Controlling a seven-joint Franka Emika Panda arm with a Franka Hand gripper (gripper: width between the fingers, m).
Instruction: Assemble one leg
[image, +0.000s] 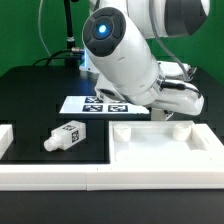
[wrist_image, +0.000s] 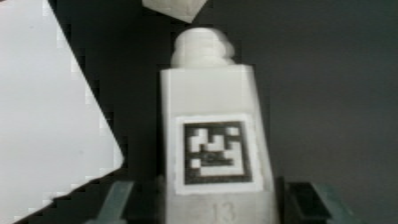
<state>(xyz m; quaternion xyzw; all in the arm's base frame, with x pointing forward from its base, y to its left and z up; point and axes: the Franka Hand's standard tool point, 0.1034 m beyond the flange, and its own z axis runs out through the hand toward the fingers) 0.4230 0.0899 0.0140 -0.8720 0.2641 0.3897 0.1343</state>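
In the wrist view a white leg (wrist_image: 214, 110) with a black-and-white square tag lies lengthwise between my fingers, its round peg pointing away from me. My gripper (wrist_image: 214, 203) is shut on its blunt end, with one finger (wrist_image: 121, 200) close on each side. In the exterior view my gripper's hand and an end of this leg show below the arm's body. A second leg (image: 64, 137) lies on its side on the black table at the exterior view's left, far from my hand.
The marker board (image: 100, 103) lies behind the arm. White border rails (image: 165, 150) run along the front and hold a recessed tray at the exterior view's right. A large flat white panel (wrist_image: 50, 110) lies beside the held leg. A white piece (wrist_image: 178, 8) shows beyond the peg.
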